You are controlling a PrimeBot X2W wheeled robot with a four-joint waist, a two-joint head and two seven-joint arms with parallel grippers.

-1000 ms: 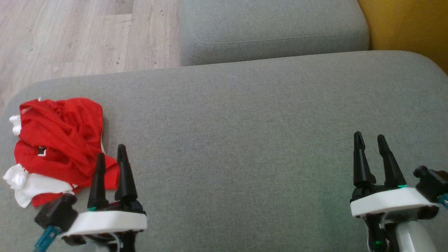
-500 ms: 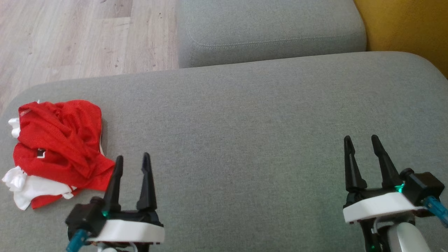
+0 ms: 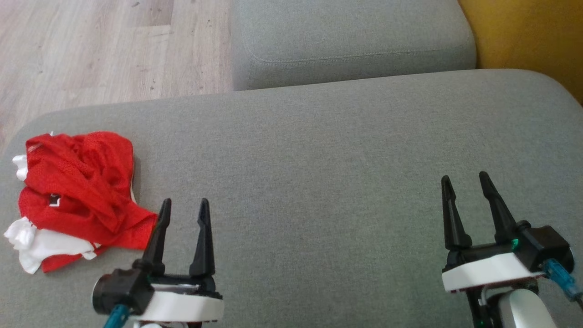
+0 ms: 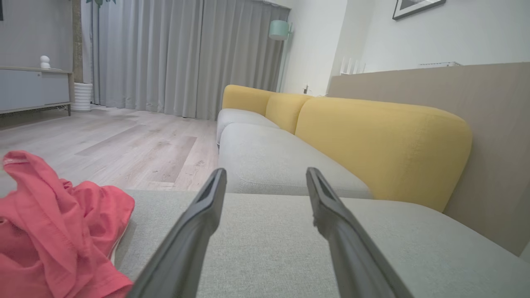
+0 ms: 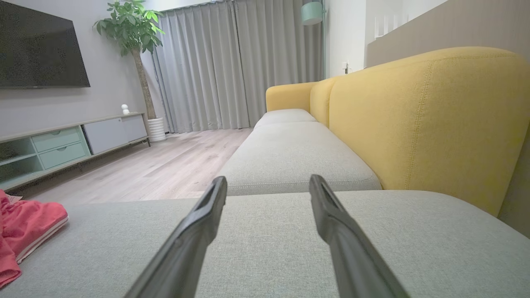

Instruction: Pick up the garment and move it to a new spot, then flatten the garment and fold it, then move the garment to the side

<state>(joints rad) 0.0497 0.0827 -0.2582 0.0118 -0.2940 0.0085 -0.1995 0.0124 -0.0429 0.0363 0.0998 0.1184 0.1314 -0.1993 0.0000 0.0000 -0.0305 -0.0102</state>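
The garment (image 3: 77, 191) lies crumpled at the frame's left — the left hand (image 3: 185, 202) just beside it, fingers apart, probably poised to grab; the right hand (image 3: 464, 177), lower right, is spread too, well clear.

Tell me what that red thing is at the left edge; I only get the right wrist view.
Observer: A crumpled red and white garment, heaped at the left end of the grey cushion.
Operator: Is something holding it?
Observer: No. The left gripper stands open right beside it, nothing between its fingers.
Operator: Where is my gripper?
Observer: The right gripper is open over the cushion's right side, far from the garment.
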